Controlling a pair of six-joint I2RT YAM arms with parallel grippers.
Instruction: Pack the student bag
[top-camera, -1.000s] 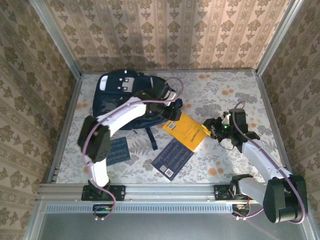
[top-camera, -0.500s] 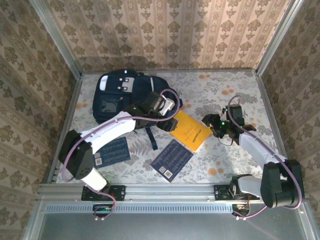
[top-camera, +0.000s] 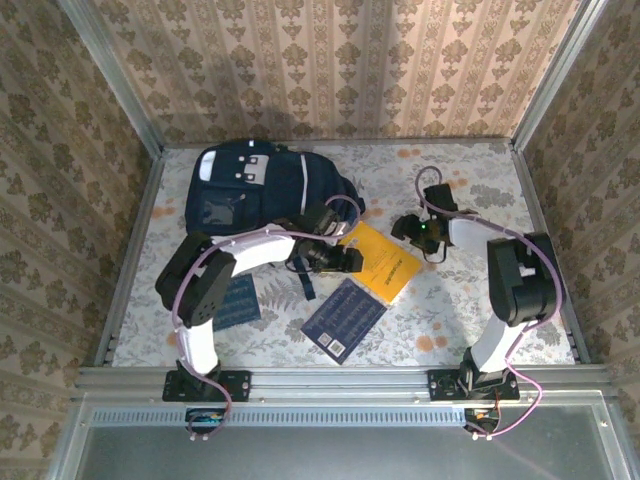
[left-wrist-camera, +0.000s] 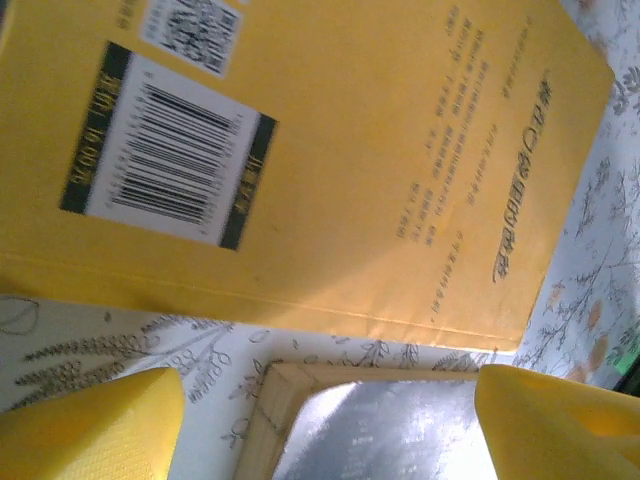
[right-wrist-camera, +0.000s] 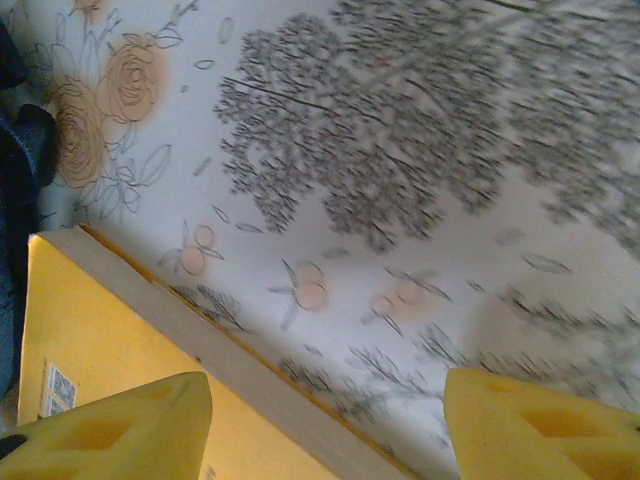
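I see the student bag (top-camera: 255, 190) lying at the far left of the counter (top-camera: 470, 300), its straps trailing toward me. Just right of it and nearer to me, about mid-counter, a thick book (top-camera: 385, 262) lies flat, turned at an angle. In front of that book, and close to it, lies a booklet (top-camera: 345, 317). A second booklet (top-camera: 237, 298) lies well to its left, in front of the bag and partly under my left arm. My left gripper (top-camera: 345, 260) is at the book's left corner, between bag and book. My right gripper (top-camera: 408, 228) is just beyond the book's far right edge, over bare counter.
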